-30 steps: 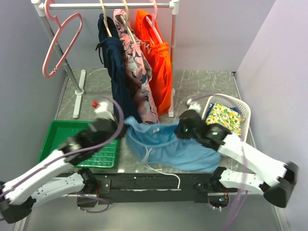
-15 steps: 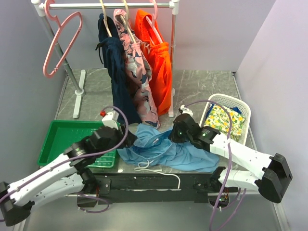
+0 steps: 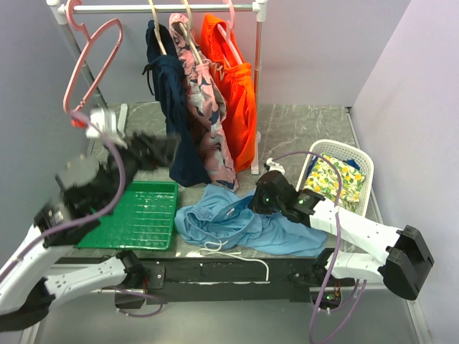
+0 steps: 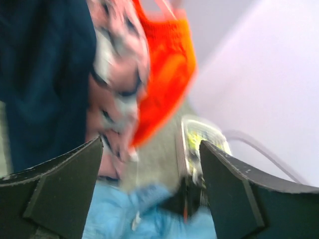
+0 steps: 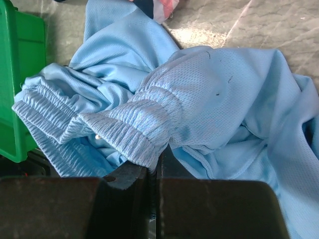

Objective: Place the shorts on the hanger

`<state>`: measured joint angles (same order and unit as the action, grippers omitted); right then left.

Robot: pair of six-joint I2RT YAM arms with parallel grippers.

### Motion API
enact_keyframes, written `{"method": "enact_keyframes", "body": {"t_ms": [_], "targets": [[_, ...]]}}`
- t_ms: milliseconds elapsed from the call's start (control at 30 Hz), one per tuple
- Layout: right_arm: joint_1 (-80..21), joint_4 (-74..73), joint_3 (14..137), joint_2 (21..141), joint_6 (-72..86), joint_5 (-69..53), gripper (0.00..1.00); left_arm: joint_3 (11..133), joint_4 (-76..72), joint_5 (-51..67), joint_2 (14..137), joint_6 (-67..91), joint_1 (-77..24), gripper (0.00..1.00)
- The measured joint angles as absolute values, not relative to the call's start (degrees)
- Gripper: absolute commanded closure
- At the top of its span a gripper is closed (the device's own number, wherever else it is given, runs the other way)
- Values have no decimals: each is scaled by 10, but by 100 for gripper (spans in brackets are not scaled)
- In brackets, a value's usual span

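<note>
Right hand (image 3: 262, 203) pinches blue shorts (image 3: 237, 226) waistband on worktop (image 3: 301, 129) | left hand (image 3: 166, 148) open, raised | best next: grip far-left pink hanger (image 3: 90, 68) low, hold waistband taut

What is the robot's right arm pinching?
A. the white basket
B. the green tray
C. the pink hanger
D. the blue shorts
D: in the right wrist view, its jaws are shut on the ribbed waistband of the blue shorts, which lie crumpled on the table.
</note>
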<state>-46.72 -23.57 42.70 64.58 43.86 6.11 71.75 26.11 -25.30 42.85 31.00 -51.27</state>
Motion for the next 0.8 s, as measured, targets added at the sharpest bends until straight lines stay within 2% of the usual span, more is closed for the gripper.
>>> {"method": "enact_keyframes", "body": {"t_ms": [133,233,300,400,533,633,800], "targets": [[-467,-228,426,655,438,51,100,884,275,-303,542,265,-452,14],[-467,-224,426,660,436,44,100,979,283,-259,613,250,-302,9],[-467,-221,426,662,434,39,100,1025,292,-221,652,249,-208,6],[-467,-217,426,669,427,31,100,1071,289,-120,704,263,-58,7],[-469,-212,427,682,416,18,100,1094,286,-15,759,285,88,6],[-470,-206,432,702,406,10,100,1139,300,18,803,285,142,5],[-472,-201,440,736,391,-11,100,1259,348,31,872,264,159,3]]}}
